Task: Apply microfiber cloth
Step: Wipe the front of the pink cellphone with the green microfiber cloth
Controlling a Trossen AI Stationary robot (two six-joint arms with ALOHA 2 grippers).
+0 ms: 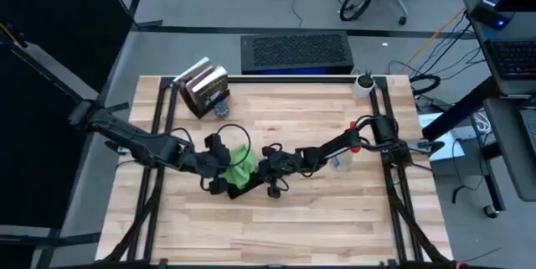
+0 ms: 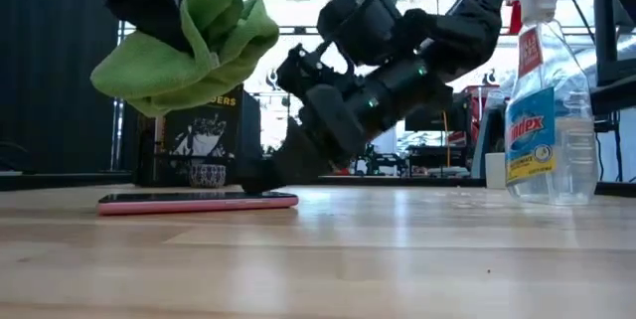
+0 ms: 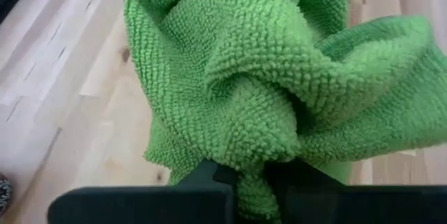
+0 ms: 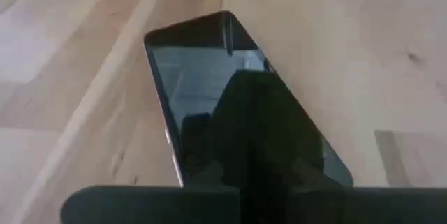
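so the left gripper (image 1: 224, 171) sits just left of centre in the high view, and it's got the microfiber cloth (image 1: 239, 165) pinched between its fingers. the left wrist view makes that pretty clear, the green fabric is bunched up into folds and squeezed right at the dark fingers (image 3: 209, 182) at the bottom of the frame. in the low view the cloth (image 2: 189, 46) hangs in the upper left of the frame, lifted clear of the table (image 2: 397, 259), not touching the phone (image 2: 199, 201) below it

the phone is a flat black slab with a pinkish edge, lying flat on the wood in the lower left-middle of the low view. the right gripper (image 1: 266, 178) comes in from the right side of the high view and ends near the centre, right next to the cloth. in the right wrist view its fingers (image 4: 255, 140) look pressed together into one dark tip resting on the phone's screen (image 4: 195, 63), near one end of it. the low view shows the same arm angled down with its tip on the right end of the phone

a spray bottle (image 2: 545, 90) with a red trigger stands upright at the right of the low view, well apart from the phone. a stack of books (image 1: 203, 89) sits in the upper left part of the table in the high view
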